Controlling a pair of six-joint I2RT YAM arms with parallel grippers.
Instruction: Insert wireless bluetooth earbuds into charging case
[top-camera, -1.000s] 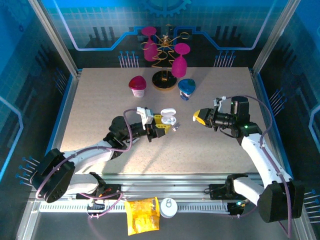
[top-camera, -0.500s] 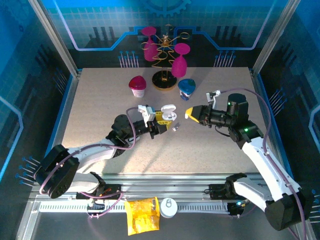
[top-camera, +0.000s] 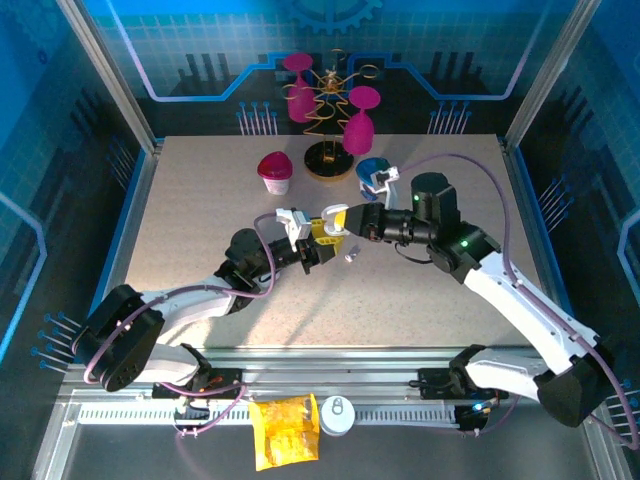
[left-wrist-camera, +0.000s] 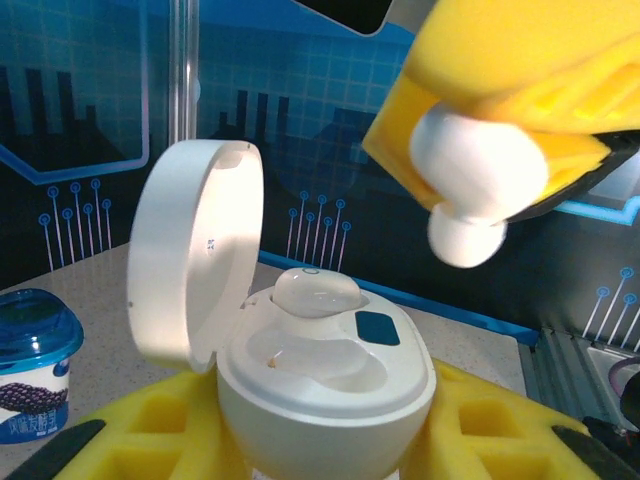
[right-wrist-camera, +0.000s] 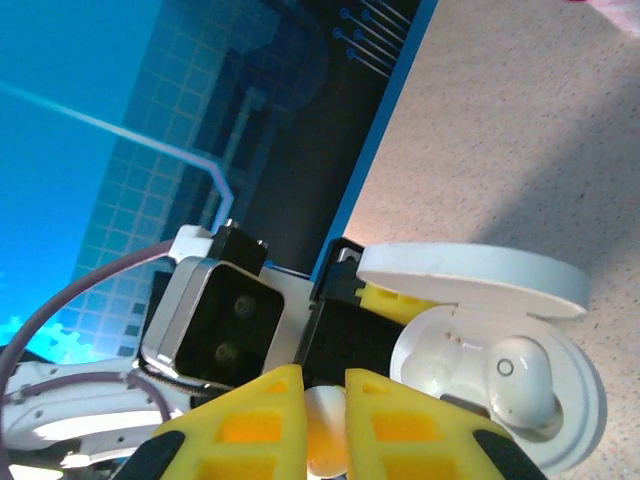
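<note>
Earbud (left-wrist-camera: 475, 185), white and rounded, sat pinched between the yellow fingers of the right gripper (top-camera: 336, 217), which was closed tight on it just above the open charging case (left-wrist-camera: 325, 390). A second earbud (left-wrist-camera: 315, 292) lay seated in one well of the case, beside the raised lid (left-wrist-camera: 195, 270). The left gripper (top-camera: 320, 240) clamped the case's body from both sides over the speckled table (top-camera: 200, 200). A blue-lidded yogurt cup (top-camera: 375, 176) stood farther back.

We noted the case (left-wrist-camera: 325, 385) in the left gripper (top-camera: 324, 243), one earbud (left-wrist-camera: 315, 293) inside; second earbud (left-wrist-camera: 470, 185) in the right gripper (right-wrist-camera: 326, 400) just above, rightward.
</note>
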